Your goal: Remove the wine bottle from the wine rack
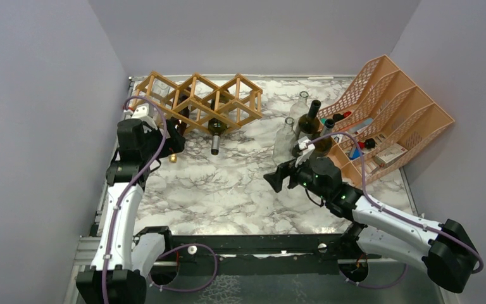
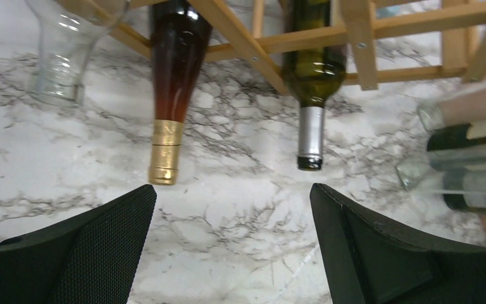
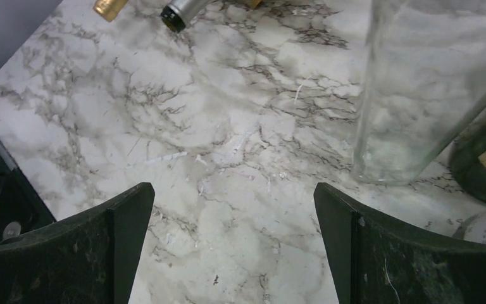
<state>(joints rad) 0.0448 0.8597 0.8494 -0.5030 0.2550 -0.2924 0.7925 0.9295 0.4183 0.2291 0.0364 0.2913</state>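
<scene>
Approach step, I'd say: the left gripper (image 2: 232, 193) is wide open and empty, facing two necks poking out of the rack (image 2: 362, 50), the amber bottle (image 2: 168, 82) and the green bottle (image 2: 313, 69). Next it has to pick one, close on the neck and slide it straight out. The right gripper (image 3: 233, 190) is open too, near a clear bottle (image 3: 411, 95). The bottle bodies are cut off, so I can't tell how deep they sit.

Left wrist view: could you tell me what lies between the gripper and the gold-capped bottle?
The left wrist view shows only bare marble tabletop between the left gripper and the gold-capped bottle.
</scene>
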